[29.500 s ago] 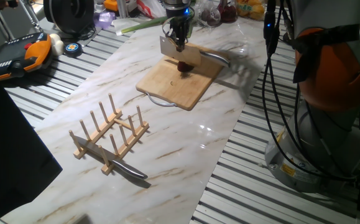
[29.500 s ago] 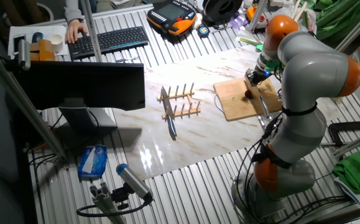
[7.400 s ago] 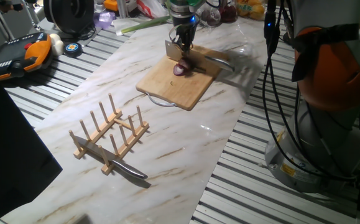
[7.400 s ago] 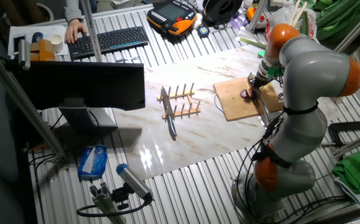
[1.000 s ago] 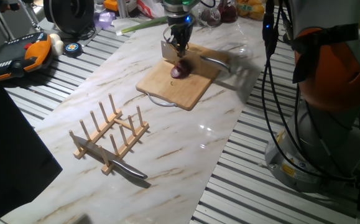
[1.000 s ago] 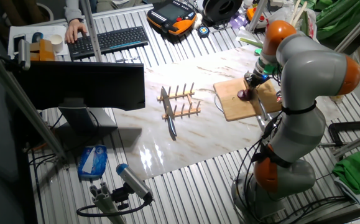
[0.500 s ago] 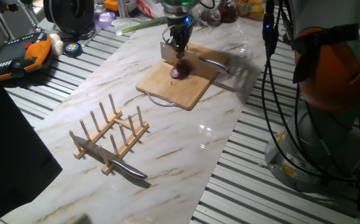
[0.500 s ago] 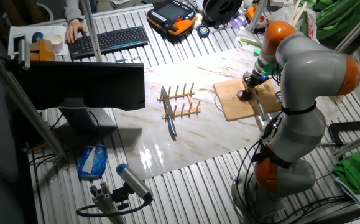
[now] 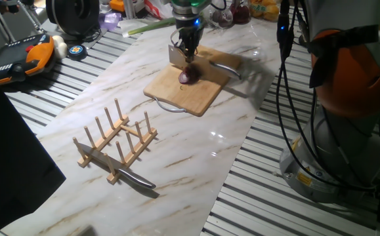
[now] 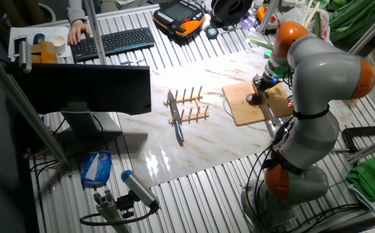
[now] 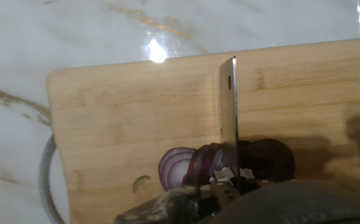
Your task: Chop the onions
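A small dark purple-red onion [image 9: 188, 77] lies on the wooden cutting board [image 9: 188, 94], also seen in the other fixed view [image 10: 253, 99]. In the hand view it is partly cut: thin purple slices [image 11: 181, 167] lean to the left of the blade, and the rest of the bulb [image 11: 270, 159] is on the right. My gripper [image 9: 189, 46] is shut on the top edge of a flat steel knife's blade. The blade stands upright in the onion, between slices and bulb. The gripper's fingers are mostly hidden at the bottom of the hand view.
The held knife's steel handle sticks out over the board's right edge. A wooden peg rack [image 9: 115, 141] with a knife [image 9: 136, 177] stands nearer the front. Plastic-wrapped dark vegetables [image 9: 233, 13] and clutter lie behind the board. The arm's base [image 9: 347, 105] is at the right.
Since 29.5 s ago the whole bulb has become slices plus a remainder. In the last second the knife and gripper have moved mainly down, and only slightly sideways.
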Robot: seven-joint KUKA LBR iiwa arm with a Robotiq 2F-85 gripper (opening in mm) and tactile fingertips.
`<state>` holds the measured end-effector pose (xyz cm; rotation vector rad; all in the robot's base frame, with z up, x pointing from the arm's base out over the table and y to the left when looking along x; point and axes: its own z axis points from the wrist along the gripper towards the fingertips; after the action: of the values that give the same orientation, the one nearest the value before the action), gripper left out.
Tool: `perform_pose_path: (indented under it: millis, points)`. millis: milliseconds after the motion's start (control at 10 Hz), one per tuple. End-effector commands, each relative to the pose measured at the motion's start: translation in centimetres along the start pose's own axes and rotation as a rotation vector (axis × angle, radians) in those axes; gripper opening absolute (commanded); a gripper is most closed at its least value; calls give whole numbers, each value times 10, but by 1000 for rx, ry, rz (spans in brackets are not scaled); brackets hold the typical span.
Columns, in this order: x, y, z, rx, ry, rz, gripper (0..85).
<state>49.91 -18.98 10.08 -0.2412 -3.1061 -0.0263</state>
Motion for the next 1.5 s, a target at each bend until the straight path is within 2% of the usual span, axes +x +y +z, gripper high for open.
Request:
perform_pose_path:
  millis: [0, 300, 900, 1400]
  points:
    - [1, 4, -2, 4, 2, 5, 7]
    - [0, 2, -5, 4, 5, 2, 7]
    - [8, -6, -33, 24, 24, -14, 7]
    - [2, -32, -43, 39, 37, -79, 7]
